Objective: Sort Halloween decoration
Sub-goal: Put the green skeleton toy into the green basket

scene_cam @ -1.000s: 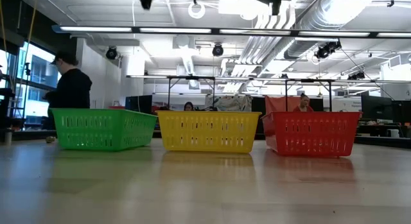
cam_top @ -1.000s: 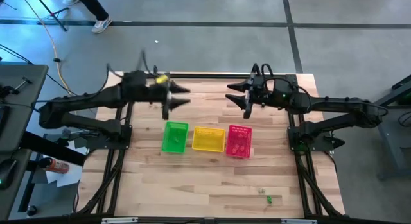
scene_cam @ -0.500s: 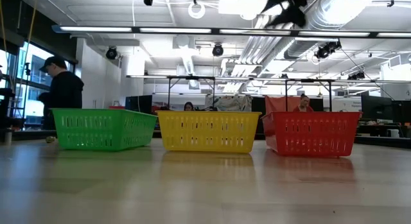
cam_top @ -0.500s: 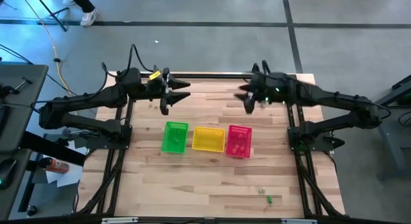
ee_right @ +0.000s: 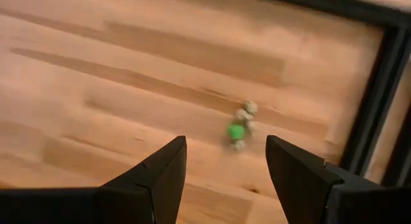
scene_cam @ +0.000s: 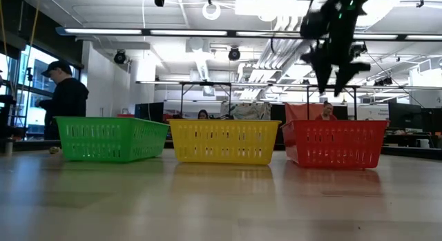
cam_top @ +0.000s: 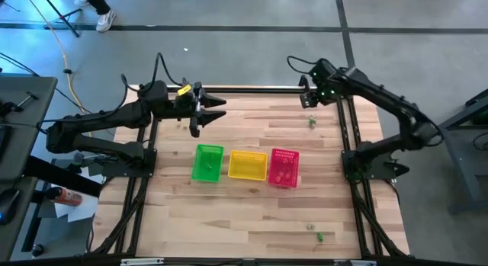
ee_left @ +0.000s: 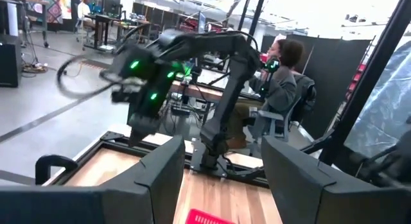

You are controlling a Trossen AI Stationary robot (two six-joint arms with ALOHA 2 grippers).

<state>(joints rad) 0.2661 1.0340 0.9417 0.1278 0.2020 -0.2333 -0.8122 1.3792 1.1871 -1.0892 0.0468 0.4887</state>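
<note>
A small cluster of trinkets (cam_top: 312,123), one green and a few pale, lies on the wood near the table's far right corner; the right wrist view shows the cluster (ee_right: 239,128) lying ahead of and between the fingers. Two more tiny trinkets (cam_top: 314,233), one of them green, lie near the near edge. My right gripper (cam_top: 307,103) hangs open above the far right corner, just beyond the cluster, touching nothing (ee_right: 225,179). My left gripper (cam_top: 209,116) is open in the air over the far left part of the table, beyond the green basket.
Three baskets stand in a row mid-table: green (cam_top: 207,162), yellow (cam_top: 247,165), pink (cam_top: 284,168), the last with small things inside. The table's black frame rail (ee_right: 369,108) runs close to the cluster. People show in the room behind.
My right gripper has swung from over the table's far middle toward the far right corner and tipped to point down at the wood, staying open. The trinket cluster, earlier under the arm, now shows. My left gripper shifted slightly, then held still.
</note>
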